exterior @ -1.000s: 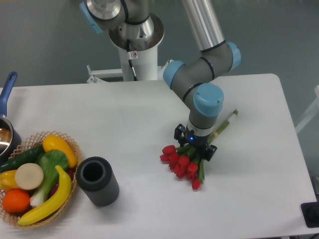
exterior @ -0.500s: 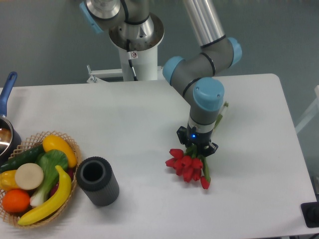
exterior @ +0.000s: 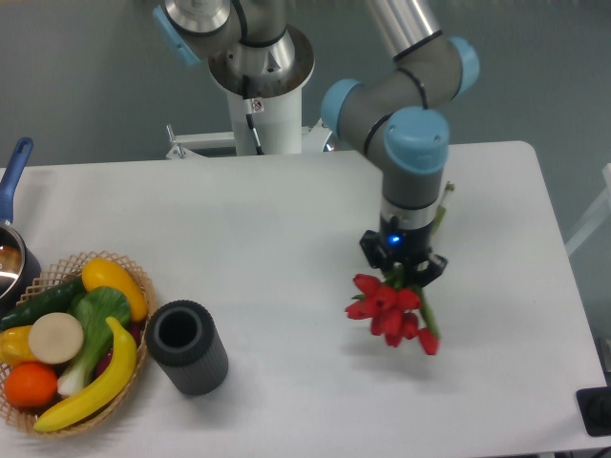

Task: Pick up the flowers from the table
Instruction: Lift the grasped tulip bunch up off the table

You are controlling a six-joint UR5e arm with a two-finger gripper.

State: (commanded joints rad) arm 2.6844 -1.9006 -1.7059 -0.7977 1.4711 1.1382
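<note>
The flowers (exterior: 391,310), a tight bunch of red tulip buds on green stems, sit right of the middle of the white worktop (exterior: 277,229). The red heads spread out toward the camera and to the right, one bud trailing lowest at the right edge of the bunch. A faint soft shadow lies on the worktop below and to the left of the buds, so the bunch looks raised off the surface, though the gap itself cannot be judged. The stems run up behind the arm's wrist, and a thin green tip shows just right of the wrist against the white top.

The pincer (exterior: 401,272) points straight down over the bunch and is clamped on the stems just above the buds; its dark fingers sit either side of the green, with a small blue light lit on its body. Above it stands the wrist with a pale blue cap, joined to grey links that lead back to the white pedestal behind the worktop.

Well apart, near the front left, a dark grey cylinder (exterior: 186,346) stands upright with its open end facing up. Just beside it to the left is a wicker basket (exterior: 129,269) holding a banana, an orange, a yellow fruit, a green leafy vegetable and a pale round piece. At the far left edge a pot with a blue handle (exterior: 14,176) is partly cut off.
</note>
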